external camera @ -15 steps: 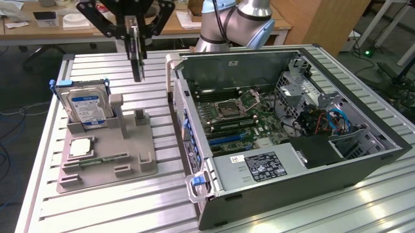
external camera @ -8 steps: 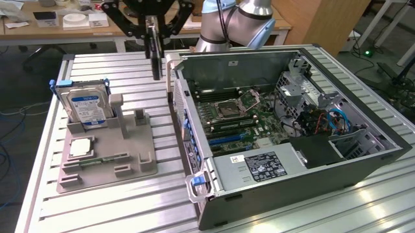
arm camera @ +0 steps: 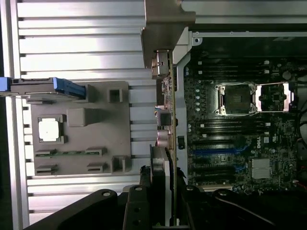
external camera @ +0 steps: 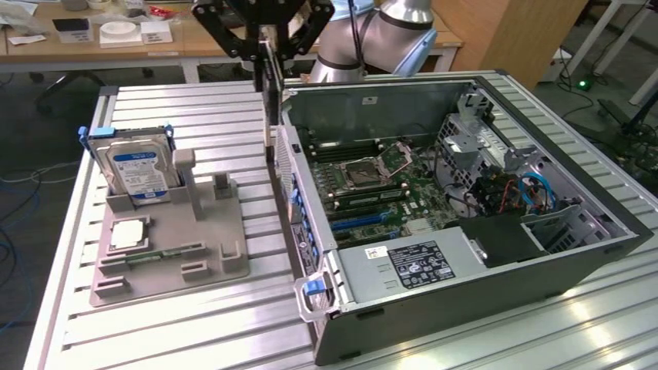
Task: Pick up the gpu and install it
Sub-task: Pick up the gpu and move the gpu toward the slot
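The gpu (external camera: 273, 100) hangs upright and edge-on from my gripper (external camera: 265, 46), which is clamped on its upper end. In the exterior view it sits over the rim of the open case (external camera: 575, 254), on the side facing the grey holder (external camera: 175, 262), clear of the board (external camera: 370, 185) inside. Whether its lower end touches the rim, I cannot tell. In the wrist view the card runs along that case wall, between the holder and the board, with its silver bracket (arm camera: 165, 24) at the far end from the fingers (arm camera: 144, 201). The hard drive (external camera: 139, 169) stands upright in the holder, with a square chip (external camera: 126, 233) and memory stick (external camera: 154, 254) lying near it.
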Tool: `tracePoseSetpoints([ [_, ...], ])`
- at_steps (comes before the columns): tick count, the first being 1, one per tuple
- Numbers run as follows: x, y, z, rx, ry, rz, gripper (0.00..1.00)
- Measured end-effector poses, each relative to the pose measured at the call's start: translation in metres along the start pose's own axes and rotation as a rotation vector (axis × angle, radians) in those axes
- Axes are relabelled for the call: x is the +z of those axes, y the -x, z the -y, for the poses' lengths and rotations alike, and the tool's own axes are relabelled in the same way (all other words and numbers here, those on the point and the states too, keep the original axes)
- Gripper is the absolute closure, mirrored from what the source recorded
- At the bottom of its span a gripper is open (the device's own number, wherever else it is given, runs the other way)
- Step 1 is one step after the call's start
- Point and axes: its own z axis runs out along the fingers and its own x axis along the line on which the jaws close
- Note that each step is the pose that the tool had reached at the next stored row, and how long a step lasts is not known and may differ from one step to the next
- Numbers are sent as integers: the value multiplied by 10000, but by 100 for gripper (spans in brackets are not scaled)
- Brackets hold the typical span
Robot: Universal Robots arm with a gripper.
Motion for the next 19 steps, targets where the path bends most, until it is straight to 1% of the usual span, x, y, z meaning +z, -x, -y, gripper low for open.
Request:
tracePoseSetpoints([
  [19, 23, 665, -34, -1, -2, -1, 72],
])
